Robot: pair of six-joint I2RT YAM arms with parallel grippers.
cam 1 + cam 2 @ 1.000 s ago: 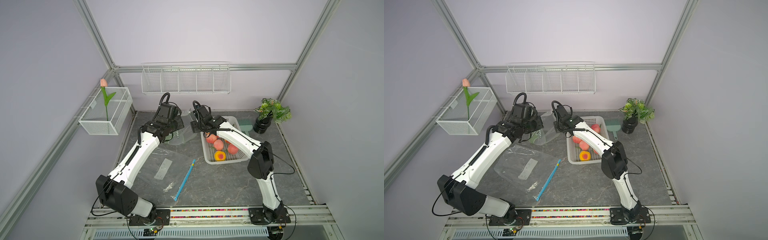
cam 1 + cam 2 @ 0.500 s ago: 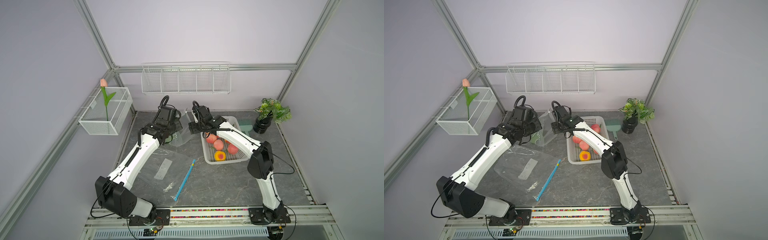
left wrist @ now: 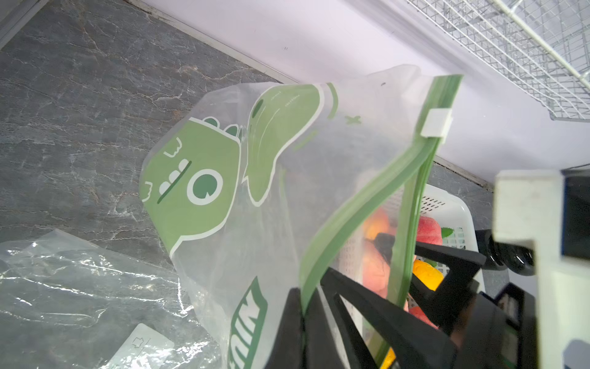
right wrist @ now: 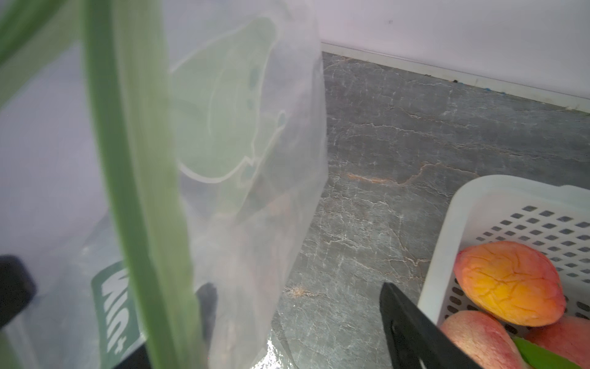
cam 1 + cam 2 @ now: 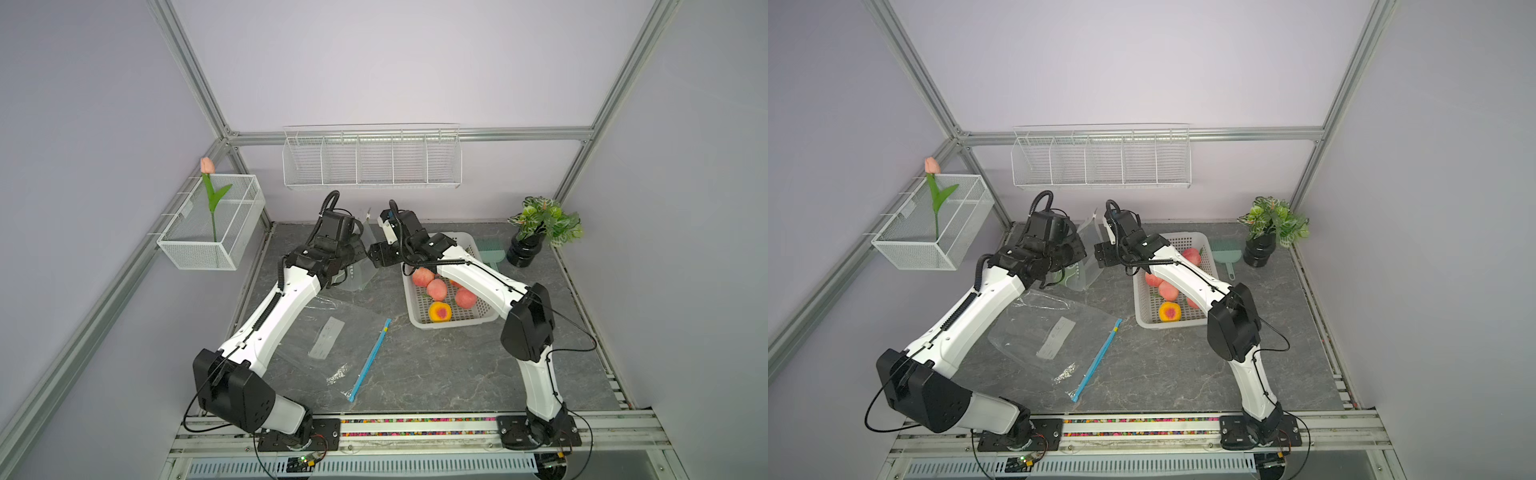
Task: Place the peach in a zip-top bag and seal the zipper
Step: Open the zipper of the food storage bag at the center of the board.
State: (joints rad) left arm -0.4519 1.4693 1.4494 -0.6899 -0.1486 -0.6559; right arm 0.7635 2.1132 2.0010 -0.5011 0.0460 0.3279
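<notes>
Green zipper strip [image 3: 360, 204] is pinched by the left claw [image 3: 306, 294], its jaws pressed together on one lip of the dinosaur-print zip-top bag [image 3: 223, 191]. The bag hangs over the counter [image 5: 436, 374] at about 11 o'clock. The right claw [image 4: 297, 287] stands spread at the bag's mouth and grips nothing; the film of the bag passes between its jaws.

At about 4 o'clock from this claw the peaches [image 5: 436, 289] lie in the white basket [image 5: 457, 325]. I see none inside the bag, so I judge the task is at its early part: the bag is lifted and its mouth a little parted. Taking a peach, dropping it in and sealing are left.

Only the left wrist view shows the white slider [image 3: 436, 123] at the far end of the strip. Both top views show a second clear bag [image 5: 332, 332], flat at 7 o'clock.
</notes>
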